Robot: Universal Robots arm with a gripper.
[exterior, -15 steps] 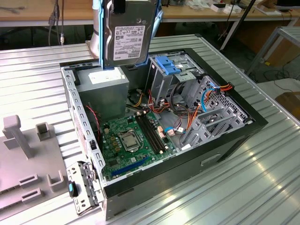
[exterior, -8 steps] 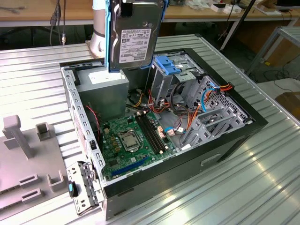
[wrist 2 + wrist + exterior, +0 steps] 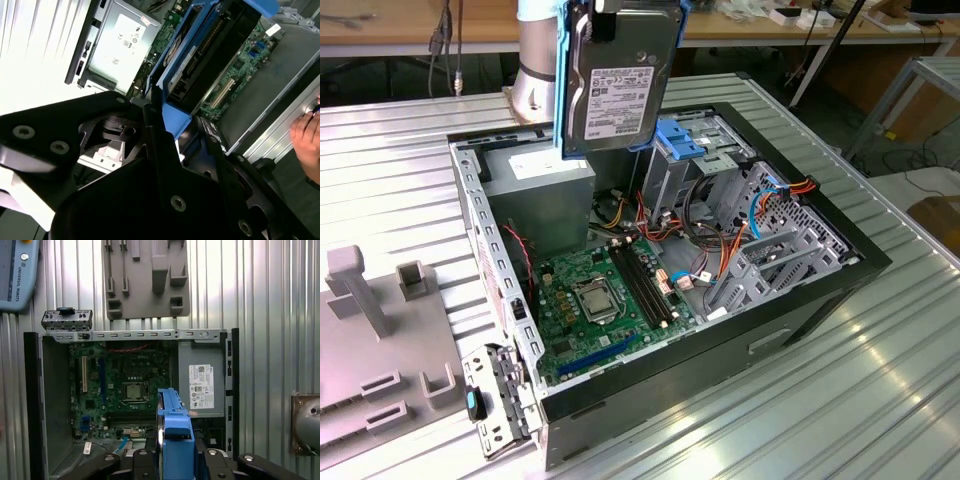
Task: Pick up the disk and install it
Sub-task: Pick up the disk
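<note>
In the exterior view the disk (image 3: pixel 617 85) hangs upright in the air above the open computer case (image 3: pixel 820 300). Its labelled face is toward the camera and its blue carrier rail runs down the side on the exterior view's left. Just behind it stands the arm (image 3: pixel 535 70). Below lie the grey power supply (image 3: pixel 535 205) and the green motherboard (image 3: pixel 595 300), with a blue bracket (image 3: pixel 682 140) on top of the drive cage. The case rests on a ribbed metal surface (image 3: pixel 390 170), with a grey fixture plate (image 3: pixel 380 360) near it on the exterior view's left.

In the second wrist view the black pincer (image 3: pixel 177 132) is clenched on the disk, grasping it at the blue rail. The pads probably press on the rail alone, though the contact is partly hidden. A person's hand (image 3: pixel 306 132) sits at the case's outer edge.

In the first wrist view the disk's blue edge rises between the pincer's fingers (image 3: pixel 212 460), over the case interior, between the motherboard and the power supply. A pendant (image 3: pixel 17 272) lies on the surface beyond the case.
</note>
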